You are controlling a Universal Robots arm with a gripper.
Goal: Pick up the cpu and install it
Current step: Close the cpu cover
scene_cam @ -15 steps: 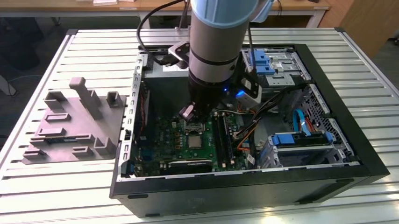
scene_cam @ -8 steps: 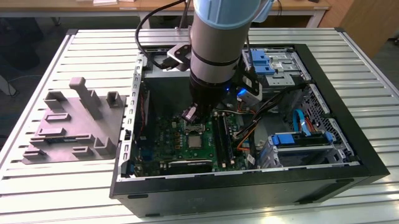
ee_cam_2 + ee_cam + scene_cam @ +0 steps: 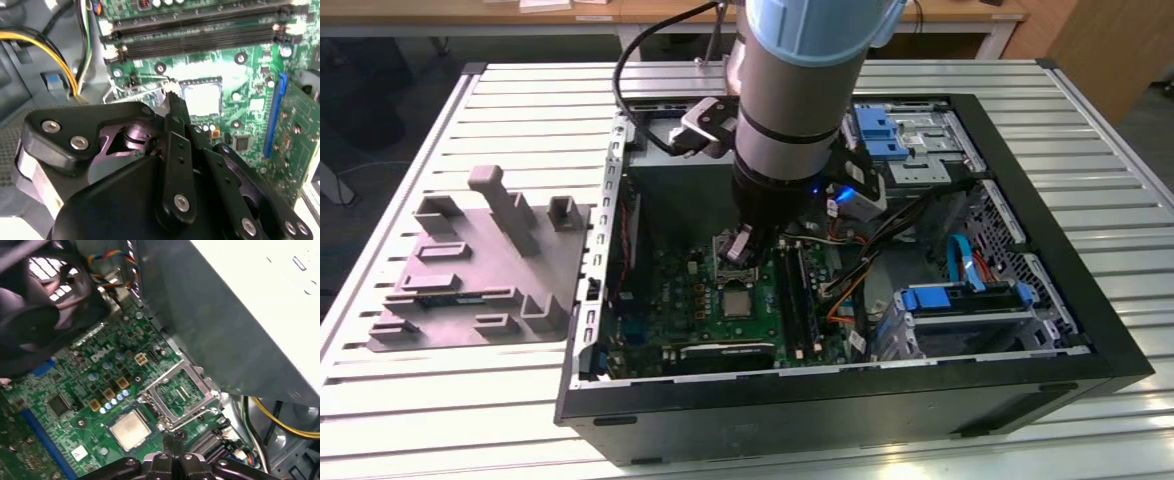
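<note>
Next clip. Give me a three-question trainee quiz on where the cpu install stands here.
1. True or false: the end effector is gripping the cpu.
2. The hinged metal socket frame is: A) flipped open, B) closed over the cpu, C) missing.
3. In the exterior view, the grey moulded holder lies on which side of the computer case?
Key: 1 false, it lies seated on the motherboard; 2 A; 3 the exterior view's left.

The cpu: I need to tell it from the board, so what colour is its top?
Pale silvery-grey, against the green board; the cpu shows best in the first wrist view.
</note>
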